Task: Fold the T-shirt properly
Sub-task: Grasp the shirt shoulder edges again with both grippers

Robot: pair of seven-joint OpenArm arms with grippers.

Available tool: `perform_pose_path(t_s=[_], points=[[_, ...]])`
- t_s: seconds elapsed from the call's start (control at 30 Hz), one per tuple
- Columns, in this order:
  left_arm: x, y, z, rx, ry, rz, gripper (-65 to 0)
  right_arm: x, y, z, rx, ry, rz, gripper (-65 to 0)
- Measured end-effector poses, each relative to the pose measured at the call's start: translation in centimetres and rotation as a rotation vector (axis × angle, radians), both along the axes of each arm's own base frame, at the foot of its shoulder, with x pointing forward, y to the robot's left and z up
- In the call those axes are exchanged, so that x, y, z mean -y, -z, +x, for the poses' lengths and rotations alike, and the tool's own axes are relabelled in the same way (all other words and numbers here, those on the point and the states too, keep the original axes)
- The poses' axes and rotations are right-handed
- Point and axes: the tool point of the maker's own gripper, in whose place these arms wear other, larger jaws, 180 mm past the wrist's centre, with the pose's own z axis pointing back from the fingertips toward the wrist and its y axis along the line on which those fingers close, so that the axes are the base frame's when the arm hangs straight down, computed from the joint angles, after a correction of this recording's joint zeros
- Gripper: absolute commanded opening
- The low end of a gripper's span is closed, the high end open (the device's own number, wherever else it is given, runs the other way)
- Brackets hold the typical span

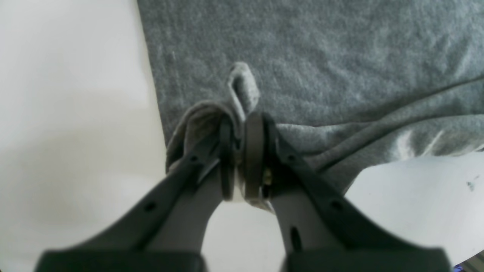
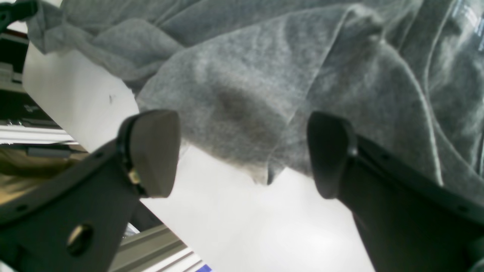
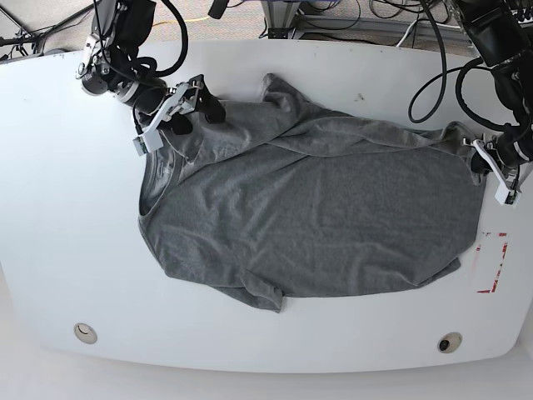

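The dark heather-grey T-shirt lies spread and wrinkled across the white table, with one sleeve folded in at the top. At the table's right side, my left gripper is shut on a bunched fold of the shirt's edge. The left wrist view shows that pinch of T-shirt cloth between the fingers of the left gripper. My right gripper hovers at the shirt's upper left corner. In its wrist view the right gripper is open, with nothing between its pads, just above the T-shirt edge.
Red tape marks sit on the table near the shirt's right edge. Two round holes are near the front edge. Cables lie behind the table. The table edge and metal frame show beneath the right gripper.
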Motion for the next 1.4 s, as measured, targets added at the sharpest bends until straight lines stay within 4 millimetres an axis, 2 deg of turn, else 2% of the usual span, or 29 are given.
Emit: perform_pose_path(t_s=[0.2, 0.37, 0.5, 0.57, 0.67, 0.7, 1.0, 1.13, 1.23, 1.4], points=[[0.1, -0.3, 0.1, 0.01, 0.003, 0.004, -63.5, 0.5, 1.4, -0.6, -0.05, -0.006, -0.004, -14.9], [0.1, -0.2, 0.0, 0.007, 0.003, 0.003, -63.5, -2.3, 1.5, -1.1, -0.06, -0.09, 0.027, -16.2], [0.0, -0.1, -0.1, 0.003, 0.003, 0.004, -63.6, -3.1, 1.9, -1.9, -0.078, -0.115, 0.033, -31.1], [0.1, 0.0, -0.2, 0.0, 0.003, 0.003, -63.6, -3.1, 2.0, -2.1, -0.085, -0.118, 0.031, -45.3], [0.1, 0.1, -0.3, -0.003, 0.003, 0.003, -63.6, -3.0, 1.9, -1.8, -0.078, -0.112, 0.032, -61.5], [0.1, 0.1, -0.4, -0.004, 0.003, 0.004, -63.6, -3.0, 1.9, -1.8, -0.077, -0.112, 0.031, -65.0], [0.1, 0.6, -1.0, -0.021, 0.004, 0.004, -63.6, -2.4, 1.7, -2.2, -0.073, -0.106, 0.013, -65.0], [0.0, 0.6, -1.1, -0.024, 0.003, 0.005, -63.6, 0.0, -0.4, -2.1, -0.006, -0.029, -0.031, -65.0], [0.1, 0.6, -1.0, -0.023, 0.004, 0.005, -63.6, 1.6, -0.8, -2.0, 0.004, -0.001, -0.077, -65.0], [0.1, 0.1, -0.4, -0.006, 0.006, 0.006, -63.5, 3.2, -2.0, 0.0, 0.061, 0.012, -0.116, -65.0]])
